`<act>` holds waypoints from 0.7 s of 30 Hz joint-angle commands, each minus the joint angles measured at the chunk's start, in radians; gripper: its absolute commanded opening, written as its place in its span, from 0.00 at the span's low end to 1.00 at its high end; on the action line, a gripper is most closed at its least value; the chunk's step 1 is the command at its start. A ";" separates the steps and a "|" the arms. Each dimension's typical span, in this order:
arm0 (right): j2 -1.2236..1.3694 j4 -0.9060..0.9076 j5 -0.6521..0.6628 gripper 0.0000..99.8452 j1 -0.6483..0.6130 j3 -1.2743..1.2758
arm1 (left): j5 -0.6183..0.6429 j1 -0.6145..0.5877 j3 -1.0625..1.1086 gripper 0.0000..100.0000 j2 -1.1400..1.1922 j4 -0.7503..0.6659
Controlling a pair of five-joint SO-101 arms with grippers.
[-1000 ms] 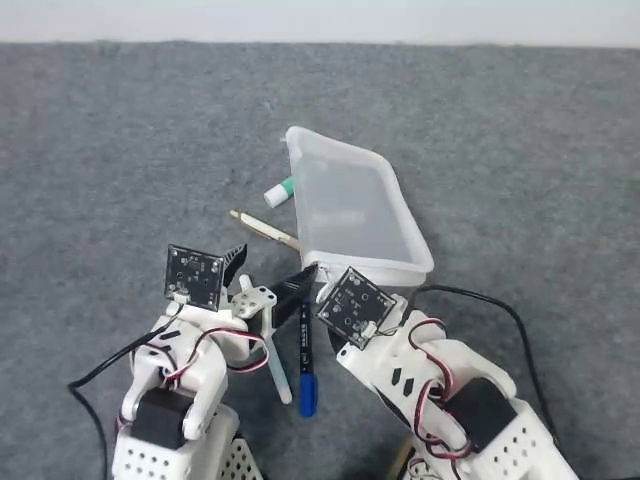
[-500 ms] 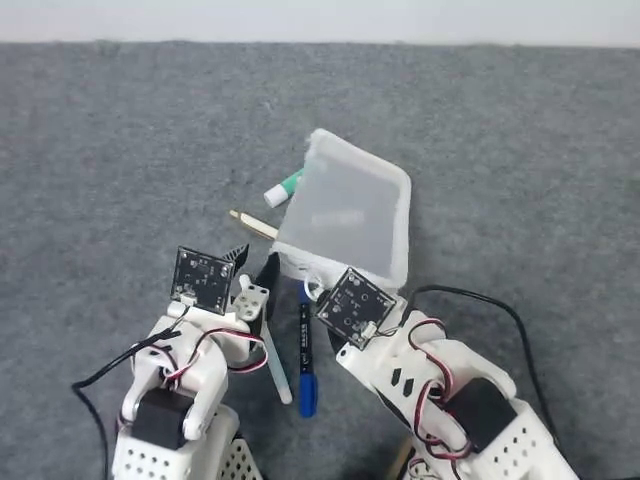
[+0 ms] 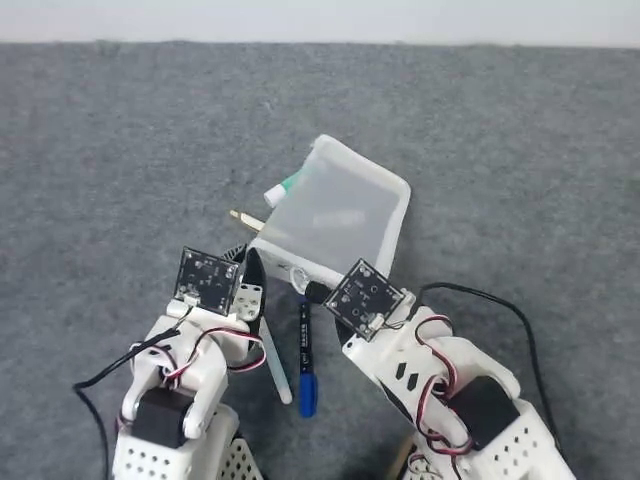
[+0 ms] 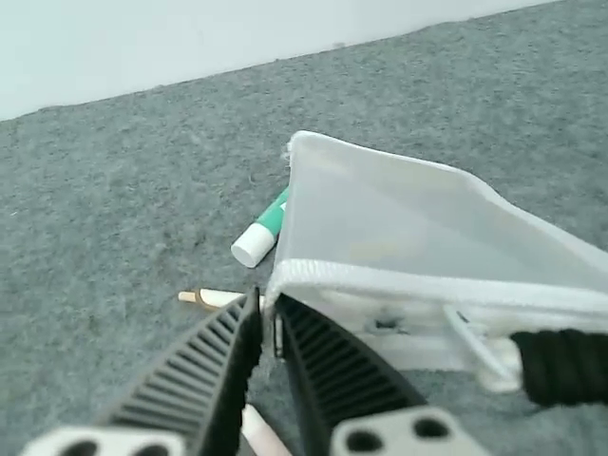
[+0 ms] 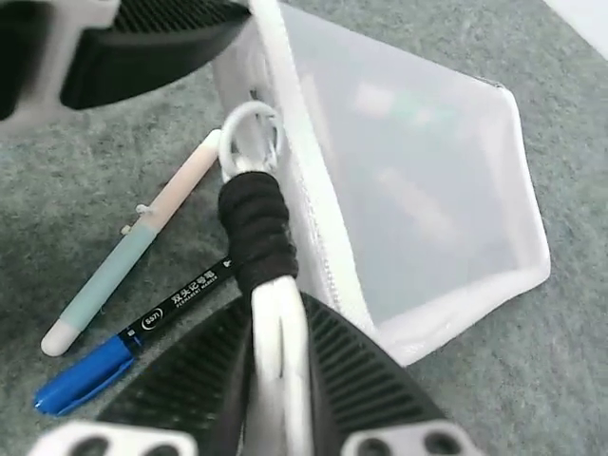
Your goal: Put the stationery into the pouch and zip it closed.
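Pouch corner (image 4: pixel 285 275) now between left fingers (image 4: pixel 220 366)

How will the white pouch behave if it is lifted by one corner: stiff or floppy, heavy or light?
Probably floppy: the pouch is thin see-through fabric, creased where the jaws hold its rim. Likely light: the blue marker and other pens lie outside it. A tug on the pull cord may drag the whole pouch.

Bright, even, diffuse light from above. Faint soft shadows beneath pouch (image 3: pixel 335 215) on grey carpet (image 3: pixel 120 150). Mild sheen across translucent pouch side.
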 commanded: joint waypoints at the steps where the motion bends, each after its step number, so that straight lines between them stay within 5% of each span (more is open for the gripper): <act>1: -0.019 -0.004 -0.028 0.01 0.022 -0.046 | -0.008 -0.046 -0.045 0.01 -0.025 -0.034; 21: -0.021 -0.004 -0.097 0.01 0.213 -0.097 | 0.017 -0.222 -0.065 0.01 -0.025 -0.032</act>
